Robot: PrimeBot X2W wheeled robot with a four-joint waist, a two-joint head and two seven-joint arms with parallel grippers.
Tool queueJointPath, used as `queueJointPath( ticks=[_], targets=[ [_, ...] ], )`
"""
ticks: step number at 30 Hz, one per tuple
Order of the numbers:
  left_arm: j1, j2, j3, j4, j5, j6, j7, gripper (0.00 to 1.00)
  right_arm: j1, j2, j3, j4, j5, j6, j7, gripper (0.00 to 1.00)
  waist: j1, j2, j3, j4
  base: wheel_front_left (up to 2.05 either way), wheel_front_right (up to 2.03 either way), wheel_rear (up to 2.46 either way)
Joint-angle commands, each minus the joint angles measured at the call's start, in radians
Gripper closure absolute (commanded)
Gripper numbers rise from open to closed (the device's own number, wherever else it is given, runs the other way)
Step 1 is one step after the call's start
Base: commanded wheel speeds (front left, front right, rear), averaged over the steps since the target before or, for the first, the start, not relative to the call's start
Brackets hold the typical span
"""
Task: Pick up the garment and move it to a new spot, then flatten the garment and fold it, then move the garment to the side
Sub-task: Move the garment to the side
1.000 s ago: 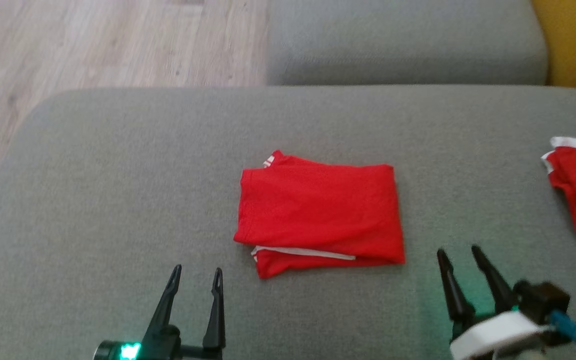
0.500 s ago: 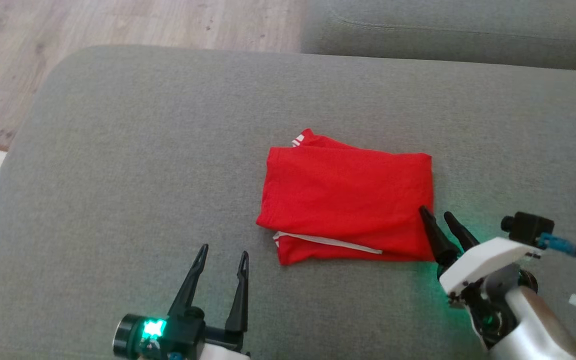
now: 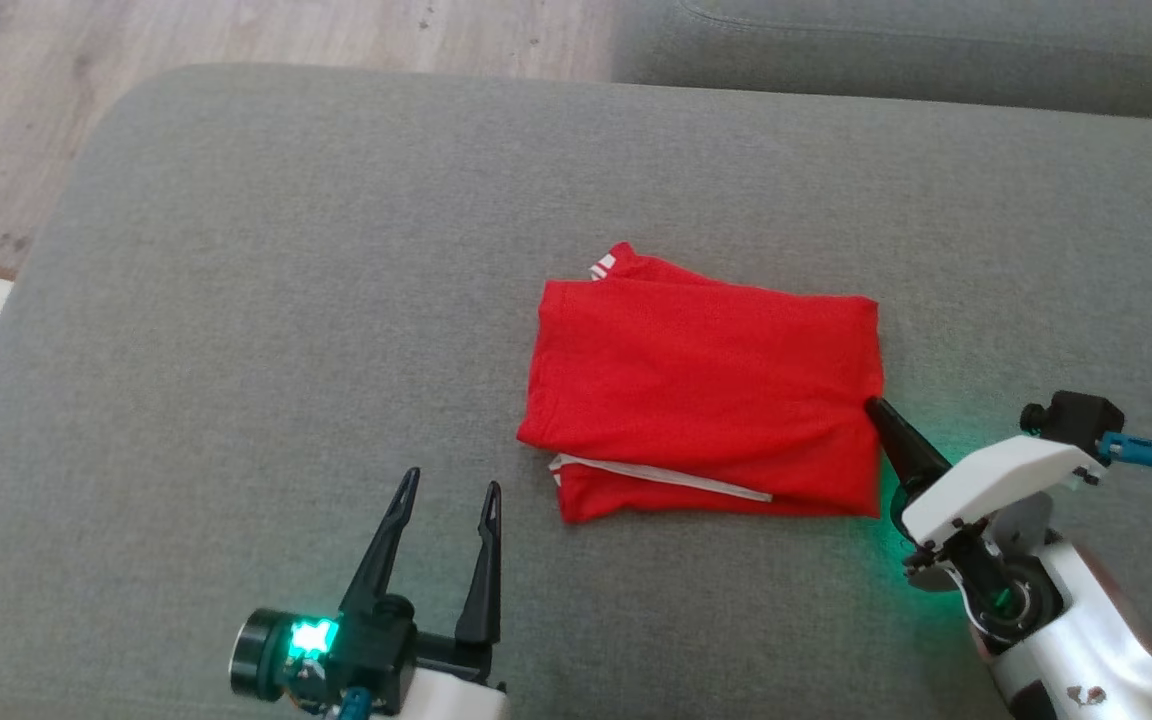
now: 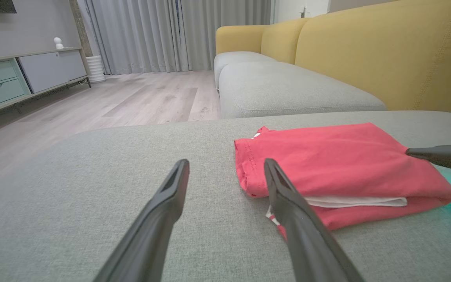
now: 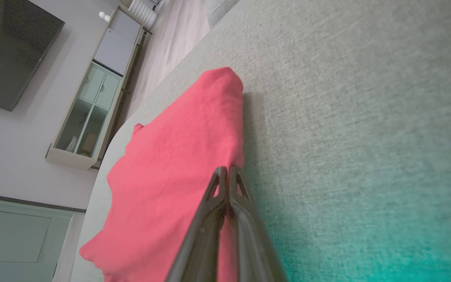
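My right claw (image 3: pixel 872 404) is clenched, and the folded red garment (image 3: pixel 696 380) lies just left of its tips on the grey sofa cushion (image 3: pixel 236 300). The right wrist view shows the fingers pressed together against the garment's edge, though I cannot tell whether cloth is pinched. My left claw (image 3: pixel 449 487) stands released with the garment ahead to its right, and its wrist view catches white trim (image 4: pixel 350 201) between the layers.

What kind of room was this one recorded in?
Most likely a home living room: a grey-and-yellow sofa, a wall-mounted TV and a sideboard, with curtains at the far end.
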Motion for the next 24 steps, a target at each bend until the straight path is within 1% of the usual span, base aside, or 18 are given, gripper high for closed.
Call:
queueJointPath(
  ticks=[1,5,9,12,18,24],
  targets=[
    [-0.042,-0.006,0.021,-0.035,-0.007,0.006,-0.011,0.0,-0.025,-0.015,0.021,-0.036,0.01,-0.001,-0.005,1.0,0.0,0.0,0.003,-0.008,0.0,0.0,0.0],
    [-0.045,-0.006,0.029,-0.034,-0.006,0.006,-0.011,0.0,-0.025,-0.057,0.035,-0.07,0.016,-0.001,-0.014,1.0,0.0,0.0,0.013,-0.049,0.0,0.0,0.0],
    [-0.053,-0.006,0.036,-0.038,-0.004,0.004,-0.011,0.0,-0.037,-0.125,0.041,-0.106,-0.001,-0.001,-0.016,1.0,0.0,0.0,0.032,-0.109,0.0,0.0,0.0],
    [-0.063,-0.006,0.039,-0.042,0.0,0.004,-0.011,0.0,-0.05,-0.184,0.027,-0.134,-0.011,-0.001,-0.015,1.0,0.0,0.0,0.051,-0.163,0.0,0.0,0.0],
    [-0.095,-0.004,0.051,-0.043,0.024,-0.009,-0.011,0.0,-0.118,-0.319,-0.036,-0.178,-0.044,-0.001,-0.002,1.0,0.0,0.0,0.109,-0.27,0.0,0.0,0.0],
    [-0.143,0.011,0.064,-0.046,0.048,-0.027,-0.011,0.0,-0.23,-0.426,-0.115,-0.189,-0.076,-0.001,0.032,1.0,0.0,0.0,0.179,-0.357,0.0,0.0,0.0]
  ],
)
